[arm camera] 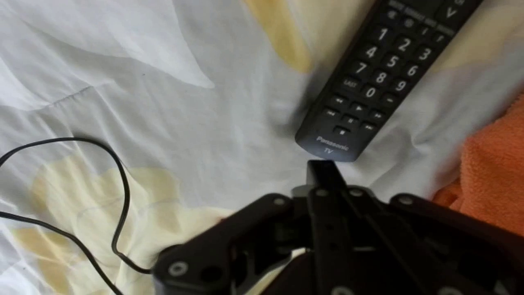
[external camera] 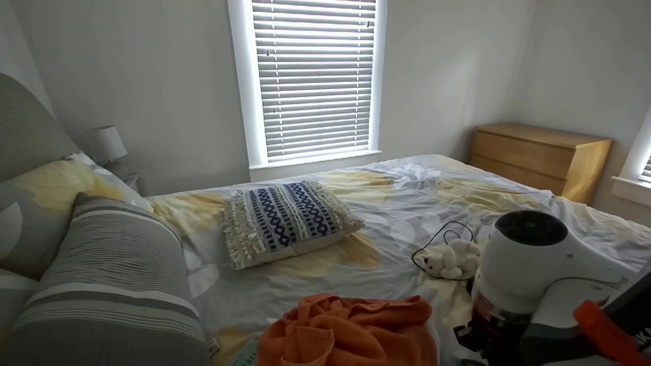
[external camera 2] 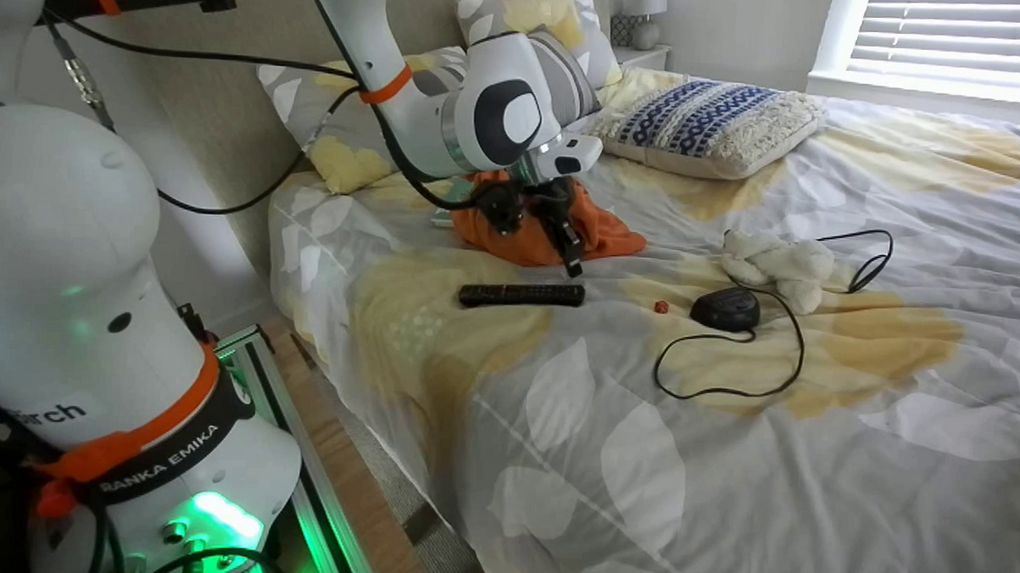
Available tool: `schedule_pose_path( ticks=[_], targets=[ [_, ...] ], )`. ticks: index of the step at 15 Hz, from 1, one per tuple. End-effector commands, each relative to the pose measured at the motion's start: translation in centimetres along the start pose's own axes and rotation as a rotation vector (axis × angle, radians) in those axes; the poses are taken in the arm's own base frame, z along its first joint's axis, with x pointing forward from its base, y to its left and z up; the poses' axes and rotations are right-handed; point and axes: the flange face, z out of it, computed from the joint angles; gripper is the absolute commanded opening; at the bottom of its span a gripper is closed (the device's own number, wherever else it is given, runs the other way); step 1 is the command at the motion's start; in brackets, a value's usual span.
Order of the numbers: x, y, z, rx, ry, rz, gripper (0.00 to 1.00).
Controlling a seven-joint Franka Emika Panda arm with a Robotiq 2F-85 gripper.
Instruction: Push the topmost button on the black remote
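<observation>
Remote (external camera 2: 522, 295) lies flat on the bed (external camera 2: 597, 476), stretched left to right in an exterior view. Bed surface lies between its left end and the bed's left edge, and runs on open along the near side. On the far side the cloth (external camera 2: 607, 232) is heaped, near but apart, and the arm (external camera 2: 503, 108) fills the room above it. The claw (arm camera: 323, 168) points down by the remote's right end, its fingers together with nothing between them; whether the tip touches anything cannot be told. In the wrist view that tip shows just beside the end marked Panasonic TV, while the other end runs out of the frame. To the right a red bit (external camera 2: 661, 307) lies near, then the mouse (external camera 2: 725, 309), its cord (arm camera: 126, 190) looping out on the near side. The toy (external camera 2: 782, 262) sits just beyond the mouse; whether they touch is unclear. Farther back, well apart, rests the cushion (external camera 2: 711, 128).
</observation>
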Motion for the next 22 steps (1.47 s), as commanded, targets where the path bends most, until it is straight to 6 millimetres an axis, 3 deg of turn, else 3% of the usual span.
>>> schedule_pose_path(
  ticks=[1,13,22],
  targets=[
    [-0.9,0.1,-0.5,0.006,0.007,0.006,0.0],
    [-1.6,-1.6,1.1,0.015,-0.036,-0.029,0.0],
    [-1.1,-0.7,2.6,-0.033,-0.03,0.006,0.0]
  ],
)
